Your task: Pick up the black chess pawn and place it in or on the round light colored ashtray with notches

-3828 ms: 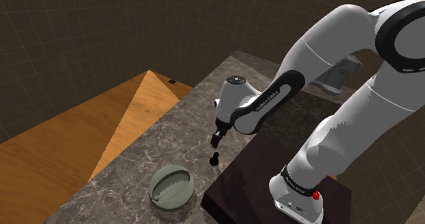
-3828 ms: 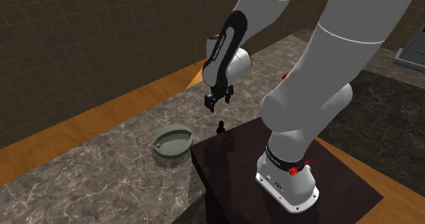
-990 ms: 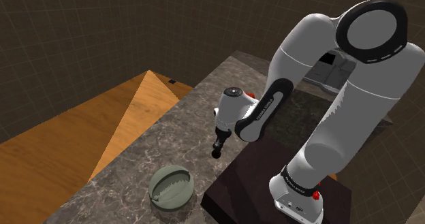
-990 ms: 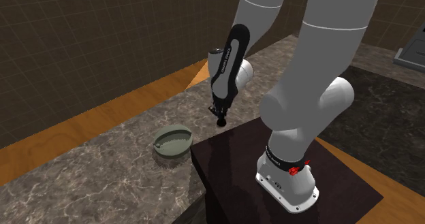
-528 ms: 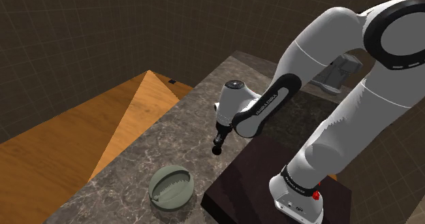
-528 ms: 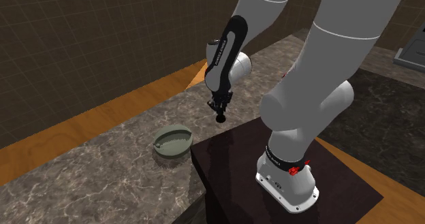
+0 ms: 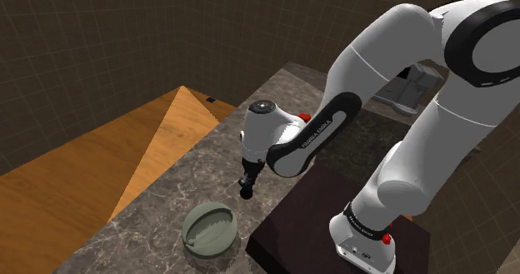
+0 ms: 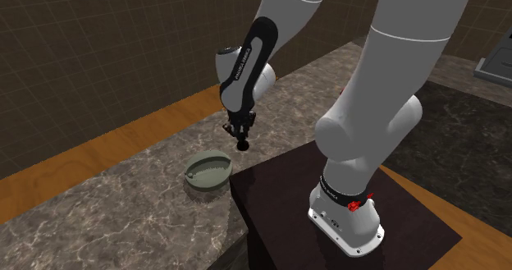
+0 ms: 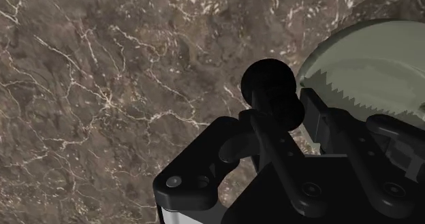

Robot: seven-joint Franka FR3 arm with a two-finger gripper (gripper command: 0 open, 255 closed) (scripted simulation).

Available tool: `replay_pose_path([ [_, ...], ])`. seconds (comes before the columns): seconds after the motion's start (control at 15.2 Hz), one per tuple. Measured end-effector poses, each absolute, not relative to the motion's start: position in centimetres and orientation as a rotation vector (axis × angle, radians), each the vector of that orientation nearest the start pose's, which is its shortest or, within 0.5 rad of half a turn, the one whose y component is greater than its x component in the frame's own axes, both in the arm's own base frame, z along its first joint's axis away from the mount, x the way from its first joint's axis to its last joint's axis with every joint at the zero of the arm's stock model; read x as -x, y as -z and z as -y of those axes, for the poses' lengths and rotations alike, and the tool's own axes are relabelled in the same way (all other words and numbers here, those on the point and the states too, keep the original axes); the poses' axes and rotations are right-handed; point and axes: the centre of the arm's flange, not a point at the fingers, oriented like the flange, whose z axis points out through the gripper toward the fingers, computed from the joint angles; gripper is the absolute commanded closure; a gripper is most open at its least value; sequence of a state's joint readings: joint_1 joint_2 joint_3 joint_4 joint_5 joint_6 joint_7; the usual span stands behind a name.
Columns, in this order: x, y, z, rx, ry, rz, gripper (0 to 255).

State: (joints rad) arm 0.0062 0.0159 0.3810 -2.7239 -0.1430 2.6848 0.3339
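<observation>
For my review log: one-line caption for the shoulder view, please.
Gripper, jaws shut on the black pawn, holds it over the marbled counter, just short of the grey-green notched ashtray.

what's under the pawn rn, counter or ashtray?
Marble counter, by the wrist view: the pawn, clasped in the gripper, hangs just short of the rim of the greenish ashtray. The spot straight beneath is covered by the pawn itself.

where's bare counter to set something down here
Bare brown marble counter runs from the round grey-green notched ashtray toward the second exterior view's lower left. Crowded: between ashtray and dark stand, where the black hand holds the black pawn.
</observation>
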Motion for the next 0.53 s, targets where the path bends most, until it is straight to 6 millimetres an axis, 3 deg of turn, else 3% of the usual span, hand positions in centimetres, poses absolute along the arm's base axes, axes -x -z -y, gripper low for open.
replay_pose_path([
  [0.53,-38.4,-22.8,-25.8,3.196,-0.049,0.294,255],
])
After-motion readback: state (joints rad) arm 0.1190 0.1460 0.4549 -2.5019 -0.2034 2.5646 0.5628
